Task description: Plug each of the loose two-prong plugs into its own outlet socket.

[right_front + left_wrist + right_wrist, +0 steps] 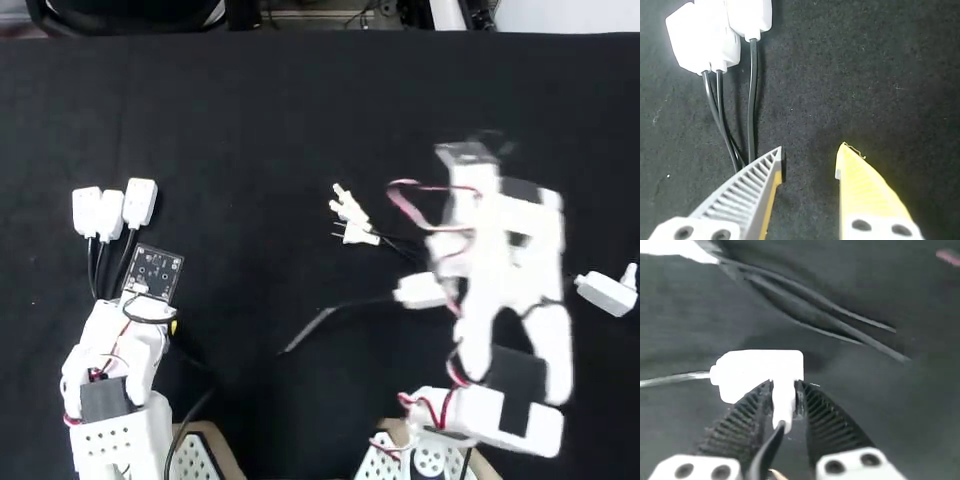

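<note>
**A:** What is hard to make out here?

**B:** In the high view the right arm (500, 250) covers its own claw. From the wrist, the right gripper (784, 386) is clenched on a white plug (757, 369). The prongs are hidden, so it is perhaps a plug, but I cannot be sure.

**A:** And the other claw?

**B:** The left gripper (811, 148) is released, just beside the black cables (752, 100) of the outlet sockets (705, 40), which are cut off at the frame.

**A:** The surface?

**B:** A black table (280, 110). The loose plugs (350, 215) lie near its middle. Behind its far edge are dark shapes (130, 12), also cut off.
</note>
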`<state>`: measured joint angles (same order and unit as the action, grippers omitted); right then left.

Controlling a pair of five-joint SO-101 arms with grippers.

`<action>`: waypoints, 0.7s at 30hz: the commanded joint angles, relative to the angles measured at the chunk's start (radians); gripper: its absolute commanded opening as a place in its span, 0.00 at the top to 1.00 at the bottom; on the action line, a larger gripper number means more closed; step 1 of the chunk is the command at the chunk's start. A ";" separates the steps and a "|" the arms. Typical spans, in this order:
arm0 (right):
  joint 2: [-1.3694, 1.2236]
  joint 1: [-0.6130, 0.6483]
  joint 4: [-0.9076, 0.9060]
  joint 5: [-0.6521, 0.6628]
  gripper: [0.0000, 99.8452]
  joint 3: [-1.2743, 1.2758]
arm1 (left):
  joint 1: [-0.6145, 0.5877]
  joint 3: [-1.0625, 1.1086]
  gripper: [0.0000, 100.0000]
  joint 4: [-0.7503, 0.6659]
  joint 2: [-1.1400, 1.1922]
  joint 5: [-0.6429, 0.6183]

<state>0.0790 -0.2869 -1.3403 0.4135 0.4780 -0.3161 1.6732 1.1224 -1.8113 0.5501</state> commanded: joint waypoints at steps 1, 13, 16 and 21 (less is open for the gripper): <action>0.047 -0.261 0.029 0.150 0.99 -0.018 | -0.010 0.002 0.82 0.003 -0.008 0.005; 0.047 -0.723 0.336 0.422 0.99 -0.018 | -0.010 0.002 0.82 0.003 -0.008 0.006; 0.045 -0.773 0.387 0.453 0.99 -0.018 | -0.010 0.002 0.82 0.003 -0.008 0.006; 0.045 -0.824 0.482 0.459 0.99 -0.018 | -0.010 0.002 0.82 0.003 -0.008 0.006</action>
<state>0.0790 -1.0633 -0.9367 0.8615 0.4795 -0.3161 1.6732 1.1224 -1.8113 0.5501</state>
